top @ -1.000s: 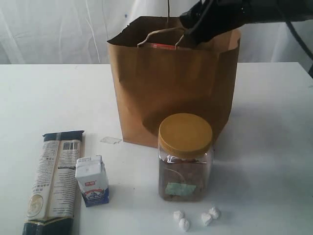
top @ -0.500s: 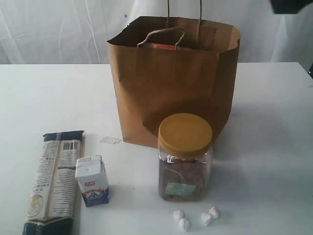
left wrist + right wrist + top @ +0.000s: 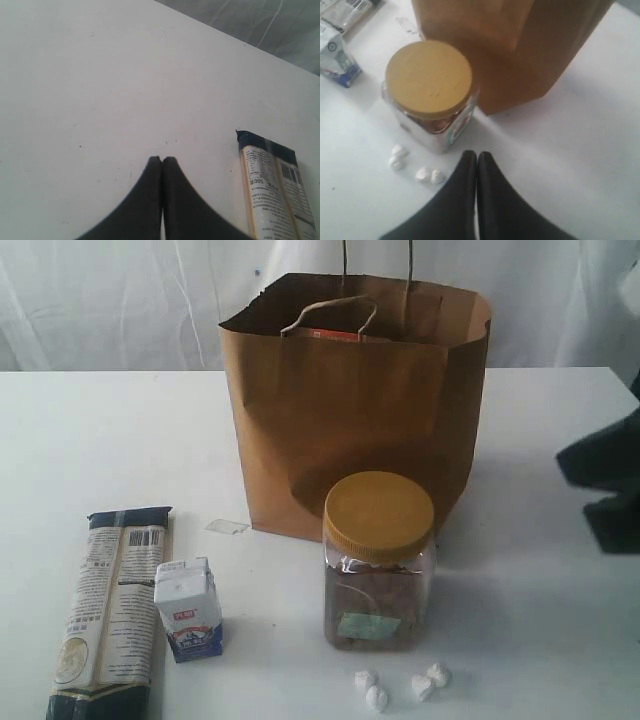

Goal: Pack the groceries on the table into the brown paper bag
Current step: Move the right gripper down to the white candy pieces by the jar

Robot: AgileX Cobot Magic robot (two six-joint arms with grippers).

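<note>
Change: the right tool point(image 3: 476, 155) was over the mouth of the brown paper bag point(image 3: 355, 400) a second ago, and is now about halfway up the right edge of the exterior view, clear of the bag.
Meaning: one drop-off looks finished, since a red-edged item point(image 3: 335, 335) shows just inside the bag's rim. The arm seems to be coming round for the next grocery.
Right tool: fingers pressed together, holding nothing, above the counter point(image 3: 100, 440) near the yellow-lidded clear jar point(image 3: 378, 560).
Left tool point(image 3: 161, 159): fingers closed tip to tip, empty, over bare counter with the end of the long dark-blue pasta packet point(image 3: 110, 610) off to one side.
Bag: upright at the back, mouth open, handles up.
Still out: the jar just in front of the bag, the small white wrapped pieces point(image 3: 400, 685) beside the jar's base, the small white carton point(image 3: 187, 608) touching or just beside the pasta packet.
Writing: a barcode and what looks like "500" on the packet. The carton's red patch and the jar's pale green label are too small to read.
</note>
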